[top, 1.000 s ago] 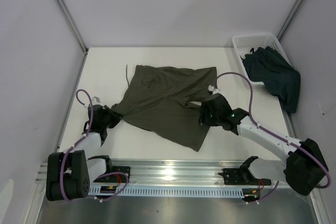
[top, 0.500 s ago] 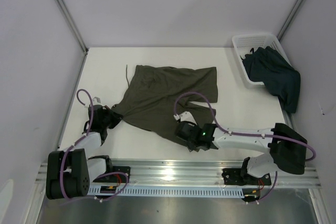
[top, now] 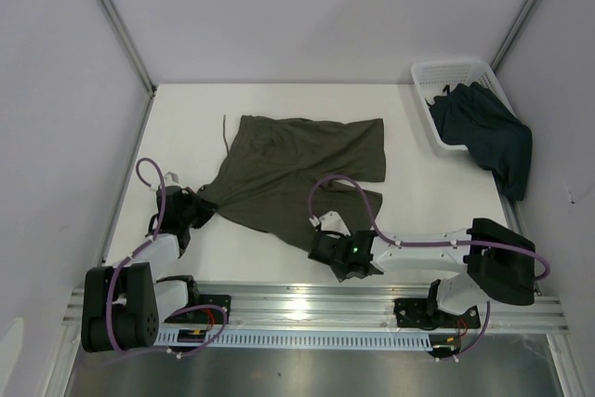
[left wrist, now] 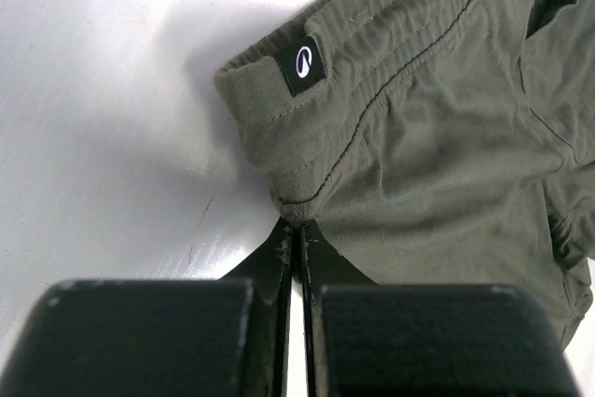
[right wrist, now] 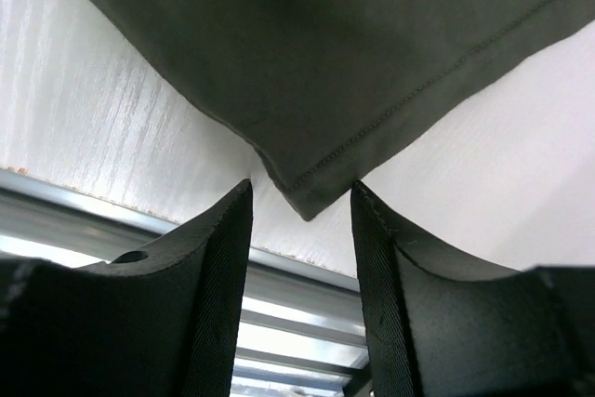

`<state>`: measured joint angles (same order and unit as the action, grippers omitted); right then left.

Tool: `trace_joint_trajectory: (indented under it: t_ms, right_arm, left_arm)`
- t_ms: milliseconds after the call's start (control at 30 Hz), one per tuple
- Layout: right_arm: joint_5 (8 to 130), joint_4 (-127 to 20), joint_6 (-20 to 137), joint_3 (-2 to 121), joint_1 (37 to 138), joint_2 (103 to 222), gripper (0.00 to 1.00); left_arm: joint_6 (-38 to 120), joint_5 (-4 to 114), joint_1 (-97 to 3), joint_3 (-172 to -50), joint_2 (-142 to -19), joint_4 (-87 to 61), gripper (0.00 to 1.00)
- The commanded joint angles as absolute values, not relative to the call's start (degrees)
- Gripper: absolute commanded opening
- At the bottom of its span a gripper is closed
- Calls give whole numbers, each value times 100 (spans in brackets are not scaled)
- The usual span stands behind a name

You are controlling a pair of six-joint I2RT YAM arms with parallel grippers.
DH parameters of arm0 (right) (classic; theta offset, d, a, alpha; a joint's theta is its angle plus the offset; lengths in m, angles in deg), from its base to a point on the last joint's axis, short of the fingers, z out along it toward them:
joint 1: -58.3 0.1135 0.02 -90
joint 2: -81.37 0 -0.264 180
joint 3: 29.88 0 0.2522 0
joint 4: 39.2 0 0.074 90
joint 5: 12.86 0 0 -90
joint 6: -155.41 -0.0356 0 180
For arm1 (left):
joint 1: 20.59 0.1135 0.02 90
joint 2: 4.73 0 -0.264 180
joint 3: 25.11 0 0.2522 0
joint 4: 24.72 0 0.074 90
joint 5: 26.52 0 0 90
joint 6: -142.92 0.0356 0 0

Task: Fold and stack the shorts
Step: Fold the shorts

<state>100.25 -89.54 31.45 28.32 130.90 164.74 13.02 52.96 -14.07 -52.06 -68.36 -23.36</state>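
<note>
The olive-green shorts (top: pixel 288 174) lie spread over the middle of the white table. My left gripper (top: pixel 197 204) is shut on their waistband corner at the left. In the left wrist view the closed gripper (left wrist: pixel 296 227) pinches the bunched cloth (left wrist: pixel 428 137) just below a small black label (left wrist: pixel 302 63). My right gripper (top: pixel 323 245) is low at the near hem corner of one leg. It stands open (right wrist: pixel 300 189), with the hem corner (right wrist: pixel 307 206) lying between the fingers, unclamped. The dark navy-teal shorts (top: pixel 485 134) hang over the basket at the back right.
The white mesh basket (top: pixel 424 75) stands in the far right corner against the wall. A metal rail (top: pixel 307 299) runs along the table's near edge, just on the near side of my right gripper. A drawstring (top: pixel 225 132) trails from the olive shorts' far left side.
My right arm has swung from the olive shorts' right side down and left to their near hem corner. The left gripper and the cloth it holds have not moved.
</note>
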Motion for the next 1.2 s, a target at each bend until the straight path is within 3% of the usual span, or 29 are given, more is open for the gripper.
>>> trace_joint_trajectory:
  t_ms: [0, 33, 100, 133, 233, 433, 600, 800, 1033, 1167]
  right_arm:
    - [10201, -8812, 2981, 2844, 13143, 16766, 48]
    - [10218, -8803, 2990, 2870, 13143, 16838, 47]
    - [10271, -8812, 2946, 2931, 13152, 17022, 31]
    - [10280, -8838, 2938, 2958, 13178, 17049, 16]
    - [10526, -9135, 2762, 3089, 13406, 16971, 0]
    - [10667, -9769, 2235, 3230, 14065, 16374, 0]
    - [10789, -10260, 1621, 3362, 14653, 16197, 0]
    - [11123, -10902, 1321, 3880, 14822, 15978, 0]
    - [11414, -11132, 1706, 4478, 14032, 15345, 0]
    - [11309, -11036, 2251, 4742, 13015, 15037, 0]
  left_arm:
    - [1460, 5293, -1400, -5390, -6854, -2467, 0]
    - [1468, 5293, -1400, -5390, -6862, -2458, 0]
    - [1469, 5302, -1400, -5407, -6862, -2450, 0]
    - [1469, 5293, -1400, -5373, -6862, -2432, 0]
    - [1434, 5223, -1400, -5399, -6845, -2371, 0]
    - [1065, 5215, -1400, -5643, -6494, -1730, 0]
    - [1038, 5775, -1400, -6365, -5749, 269, 0]
    - [845, 6032, -1400, -7156, -5333, 1618, 0]
    - [476, 5549, -1400, -7953, -6272, 1944, 0]
    - [440, 5601, -1400, -8667, -7028, 2208, 0]
